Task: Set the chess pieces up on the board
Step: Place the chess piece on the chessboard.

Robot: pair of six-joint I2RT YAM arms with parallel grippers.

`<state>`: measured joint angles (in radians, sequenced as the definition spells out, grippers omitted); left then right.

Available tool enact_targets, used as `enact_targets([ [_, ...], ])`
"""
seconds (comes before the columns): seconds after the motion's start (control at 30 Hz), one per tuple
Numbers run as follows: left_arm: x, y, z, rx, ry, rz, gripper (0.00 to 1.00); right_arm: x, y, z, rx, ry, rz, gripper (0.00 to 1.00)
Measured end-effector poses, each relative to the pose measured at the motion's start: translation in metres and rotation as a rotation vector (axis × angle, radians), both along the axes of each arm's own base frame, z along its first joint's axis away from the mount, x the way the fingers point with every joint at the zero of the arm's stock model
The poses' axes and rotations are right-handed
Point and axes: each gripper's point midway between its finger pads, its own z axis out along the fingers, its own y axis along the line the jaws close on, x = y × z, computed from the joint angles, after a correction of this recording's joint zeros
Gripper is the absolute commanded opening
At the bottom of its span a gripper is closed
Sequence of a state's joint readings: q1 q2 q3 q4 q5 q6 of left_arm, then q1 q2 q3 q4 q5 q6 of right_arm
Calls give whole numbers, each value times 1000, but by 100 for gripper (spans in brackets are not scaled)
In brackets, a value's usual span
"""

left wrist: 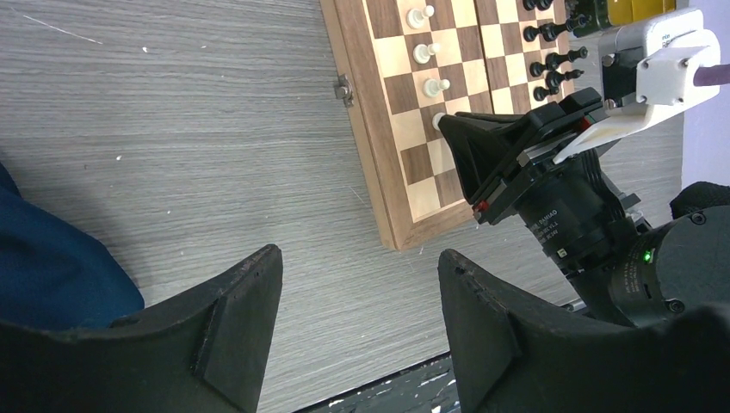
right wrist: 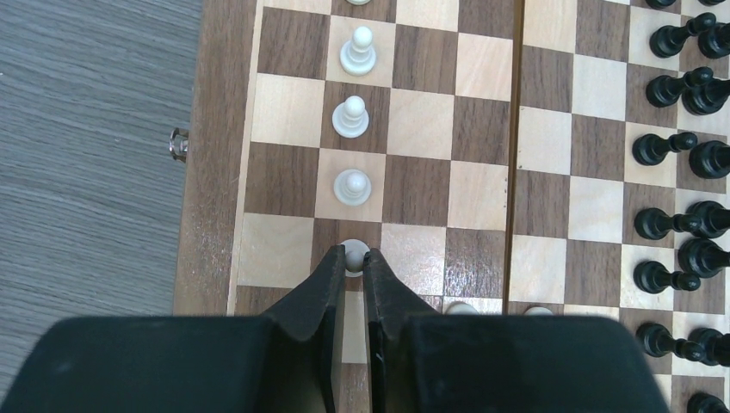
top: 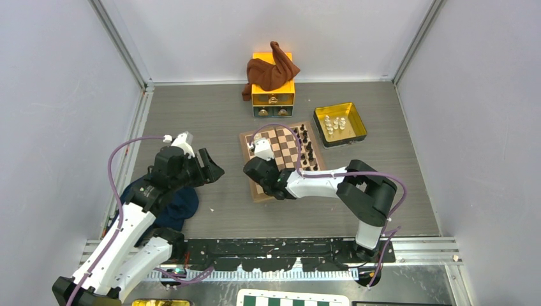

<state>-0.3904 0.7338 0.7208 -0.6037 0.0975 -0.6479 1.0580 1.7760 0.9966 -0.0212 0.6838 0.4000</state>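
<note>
The left gripper [left wrist: 360, 258] hangs over the grey table [left wrist: 172, 129], fingers wide apart and holding nothing. Next is the square wooden chessboard [right wrist: 213, 103] with brown and tan squares. On its left side, three small cream-white chess pieces [right wrist: 350, 116] stand free in a line. A fourth is cut off at the top. The right gripper [right wrist: 354, 263] is pinched on one more white pawn [right wrist: 354, 252], low over the next square. Two rows of dark brown-black pieces [right wrist: 667, 88] look done. More white ones wait in the yellow tray [top: 352, 116], too small to count. I think about half the job is left.

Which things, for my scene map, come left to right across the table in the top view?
Blue cloth, left gripper, board, yellow tray.
</note>
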Motion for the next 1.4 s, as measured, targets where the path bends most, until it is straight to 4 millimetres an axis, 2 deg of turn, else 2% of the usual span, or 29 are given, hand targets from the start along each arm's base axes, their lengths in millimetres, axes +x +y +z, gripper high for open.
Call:
enact_targets([
  [0.4,-1,0,-3,0,10,2,68,-3,0,0,-8,24,5,1],
  [0.67,0,0,-4,0,14,4,71,-4,0,0,-12,35,7,27],
  [0.73,0,0,-5,0,16,4,72,-5,0,-1,-13,41,9,31],
  [1.1,-1,0,-7,3,22,4,72,-8,-2,-4,-33,58,21,35],
  [1.2,-1,0,-8,4,25,4,72,-10,-5,1,-40,58,25,35],
  [1.4,-2,0,-14,7,35,4,72,-13,-5,29,-11,32,30,35],
])
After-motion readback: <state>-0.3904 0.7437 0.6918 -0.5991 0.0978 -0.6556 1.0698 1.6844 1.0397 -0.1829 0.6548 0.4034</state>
